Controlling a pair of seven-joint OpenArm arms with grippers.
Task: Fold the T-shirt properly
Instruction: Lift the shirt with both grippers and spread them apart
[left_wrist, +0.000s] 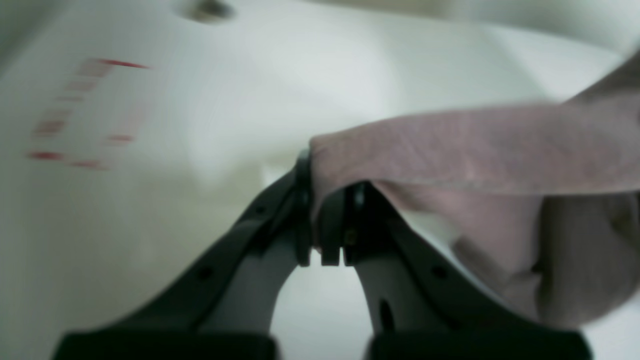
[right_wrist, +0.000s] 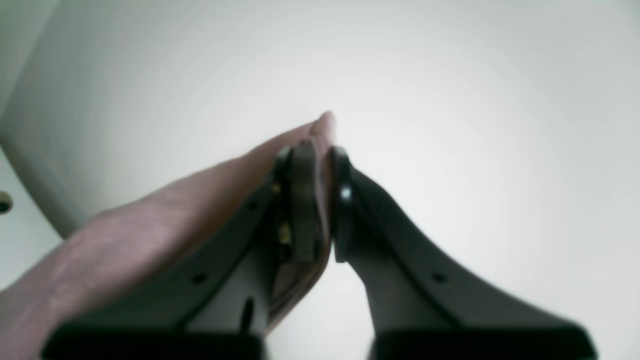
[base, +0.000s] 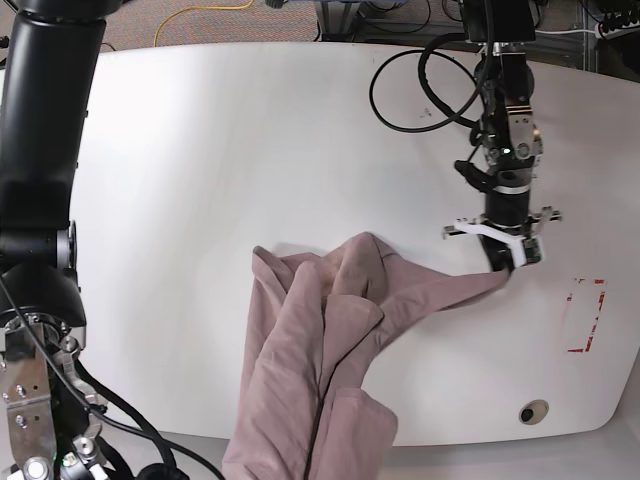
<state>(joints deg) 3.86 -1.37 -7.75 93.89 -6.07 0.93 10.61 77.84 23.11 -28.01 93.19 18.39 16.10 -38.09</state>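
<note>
Mauve-brown T-shirt (base: 320, 350) hung bunched over the white tabletop (base: 250, 150); left fingers (left_wrist: 325, 200) and right fingers (right_wrist: 320, 165) each pinched its fabric.

Base view overhead, wrist views close behind jaws, sharing T-shirt (base: 330, 340)

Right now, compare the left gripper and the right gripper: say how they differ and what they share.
The left gripper shows in the base view, low over the table near the red markings; the right gripper shows only in its wrist view. Cloth runs right from the left gripper, left from the right gripper. Both are shut on the T-shirt.
</note>
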